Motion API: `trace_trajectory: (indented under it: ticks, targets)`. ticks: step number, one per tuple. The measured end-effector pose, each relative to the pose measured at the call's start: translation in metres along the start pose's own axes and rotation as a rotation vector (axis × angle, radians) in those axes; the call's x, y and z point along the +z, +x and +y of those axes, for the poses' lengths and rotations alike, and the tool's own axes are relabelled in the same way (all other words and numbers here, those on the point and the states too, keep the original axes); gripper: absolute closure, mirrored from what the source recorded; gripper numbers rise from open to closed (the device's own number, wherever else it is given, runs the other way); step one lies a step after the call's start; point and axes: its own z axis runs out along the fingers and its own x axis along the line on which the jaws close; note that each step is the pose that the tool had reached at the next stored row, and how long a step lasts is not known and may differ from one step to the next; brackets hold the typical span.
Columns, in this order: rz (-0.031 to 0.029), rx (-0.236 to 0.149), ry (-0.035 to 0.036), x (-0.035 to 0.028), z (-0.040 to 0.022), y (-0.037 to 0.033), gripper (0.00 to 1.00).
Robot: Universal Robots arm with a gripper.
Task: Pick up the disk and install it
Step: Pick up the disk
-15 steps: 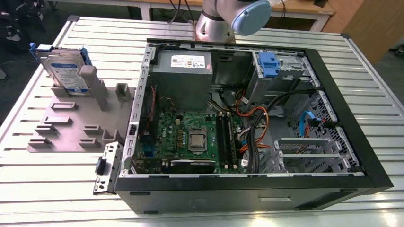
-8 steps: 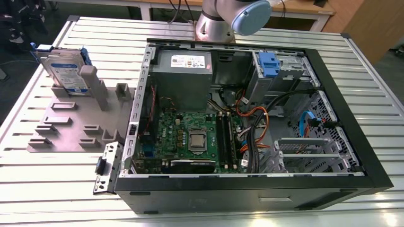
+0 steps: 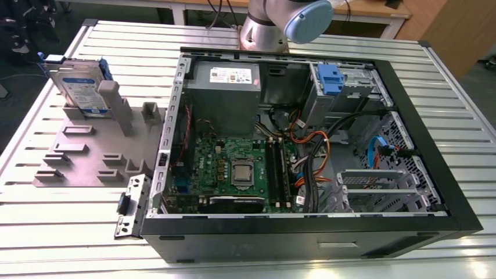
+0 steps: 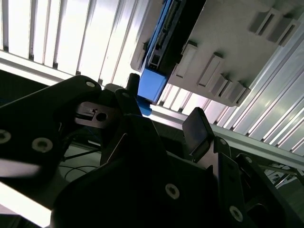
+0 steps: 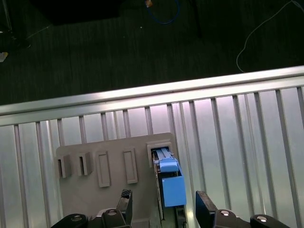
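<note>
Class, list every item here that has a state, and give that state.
disk: upright in the grey holder, not gripped.
claw: open, lined up with the disk's blue handle.
computer case: side panel off, interior exposed.
blue-tabbed drive: seated in its metal cage.

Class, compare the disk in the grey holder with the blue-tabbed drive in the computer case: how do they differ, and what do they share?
The disk stands upright in the grey holder outside the computer case; the blue-tabbed drive sits inside it, in a metal cage. The disk's labelled face is exposed; the blue-tabbed drive is mostly hidden by its cage. Both carry blue plastic.
</note>
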Motion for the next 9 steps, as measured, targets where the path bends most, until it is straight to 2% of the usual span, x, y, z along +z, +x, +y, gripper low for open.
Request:
trace_trajectory:
  ticks: [9]
  targets:
    - [0.0,0.0,0.0003,0.0,0.0,0.0,0.36]
